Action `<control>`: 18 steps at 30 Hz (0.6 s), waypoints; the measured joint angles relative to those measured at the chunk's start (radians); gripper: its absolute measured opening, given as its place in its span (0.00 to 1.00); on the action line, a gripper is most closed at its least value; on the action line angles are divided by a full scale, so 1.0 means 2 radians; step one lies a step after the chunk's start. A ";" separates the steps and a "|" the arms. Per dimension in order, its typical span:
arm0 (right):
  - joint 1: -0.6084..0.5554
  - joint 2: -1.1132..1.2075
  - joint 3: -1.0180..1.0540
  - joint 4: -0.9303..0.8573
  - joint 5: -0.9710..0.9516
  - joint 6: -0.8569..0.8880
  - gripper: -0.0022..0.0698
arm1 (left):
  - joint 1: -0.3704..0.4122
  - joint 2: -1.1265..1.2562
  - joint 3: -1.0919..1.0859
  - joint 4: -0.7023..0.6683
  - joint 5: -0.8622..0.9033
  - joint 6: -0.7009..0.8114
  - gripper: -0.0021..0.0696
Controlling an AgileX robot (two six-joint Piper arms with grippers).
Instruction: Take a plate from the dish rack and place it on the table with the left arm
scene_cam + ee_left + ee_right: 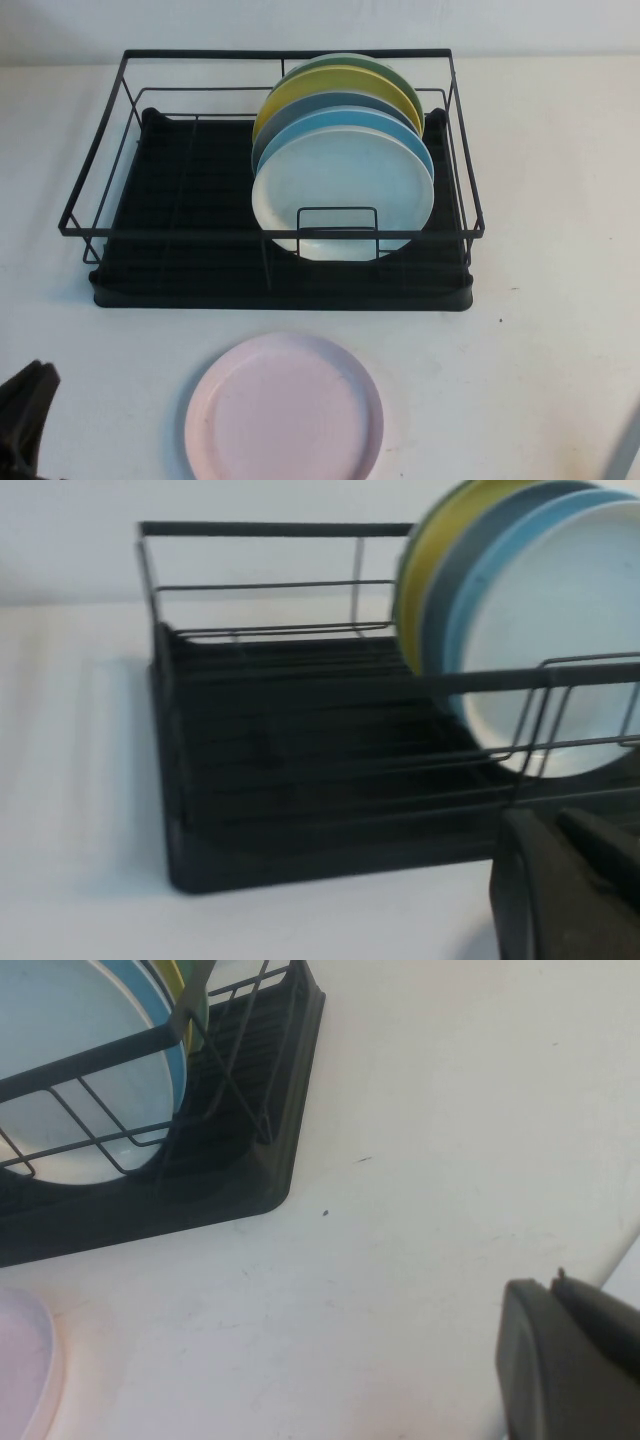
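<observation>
The pale pink plate (pixel 283 410) lies flat on the white table (pixel 540 350) in front of the black wire dish rack (pixel 180 270); its edge also shows in the right wrist view (pixel 20 1360). My left gripper (pixel 25 415) is raised over the table's front left, left of the plate and apart from it. In the left wrist view (pixel 545 825) its fingers are together and hold nothing, facing the rack (pixel 300 810). My right gripper (pixel 550 1285) is shut and empty, over bare table right of the rack (pixel 250 1160).
Several plates stand upright in the rack's right half: a whitish pale-mint one (pixel 345 190) in front, then light blue (pixel 400 125), grey-blue, yellow (pixel 300 90) and green. The rack's left half holds nothing.
</observation>
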 joint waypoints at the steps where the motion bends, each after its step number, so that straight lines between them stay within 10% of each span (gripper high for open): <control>1: 0.000 0.000 0.000 0.000 0.000 0.000 0.00 | 0.009 -0.015 0.014 0.000 -0.003 -0.006 0.03; 18: 0.000 0.000 0.000 0.000 0.000 0.000 0.00 | 0.098 -0.201 0.039 0.016 0.242 -0.033 0.03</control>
